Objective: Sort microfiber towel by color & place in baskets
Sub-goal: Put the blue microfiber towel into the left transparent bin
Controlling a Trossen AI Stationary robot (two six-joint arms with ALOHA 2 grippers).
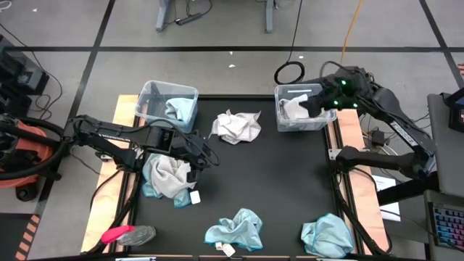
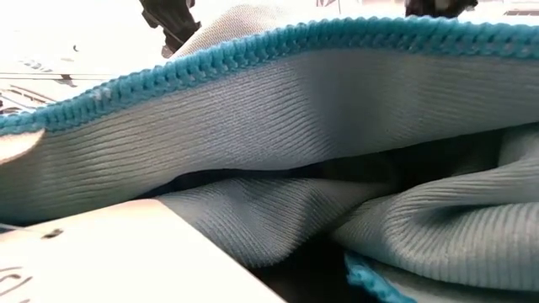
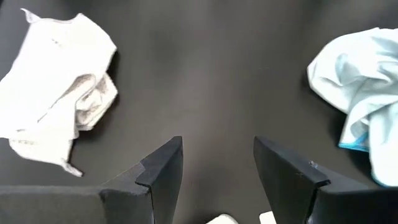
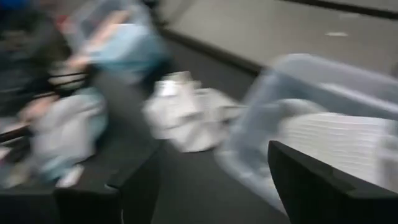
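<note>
my right gripper (image 1: 313, 104) hangs over the right basket (image 1: 301, 127), fingers (image 4: 140, 186) spread wide with nothing between them; a pale grey-white towel (image 1: 293, 109) lies in the tub well below the tips. judgement: this is the let-go step. to do it well i should lift straight up so no fold catches a finger and drags the cloth back over the thin rim

my left gripper (image 1: 194, 161) sits well above the dark mat, fingers (image 3: 163, 171) apart and empty, a mixed grey-and-teal heap (image 1: 168, 177) just beside them on the arm's side. ahead of those fingers: a crumpled white towel (image 3: 56, 78) to one side, a teal one (image 3: 360, 93) to the other, bare mat between

the left basket (image 1: 148, 98) already holds a teal towel (image 1: 181, 110). two more teal heaps (image 1: 235, 230) (image 1: 328, 235) lie at the near edge, well apart from both sets of fingers; a white heap (image 1: 236, 126) lies between the tubs

materials: cloth is soft, limp, finely ribbed, with a stitched teal hem (image 2: 253, 50); it bunches into peaks, so pinch a peak. tubs are clear, rigid, round-cornered
</note>
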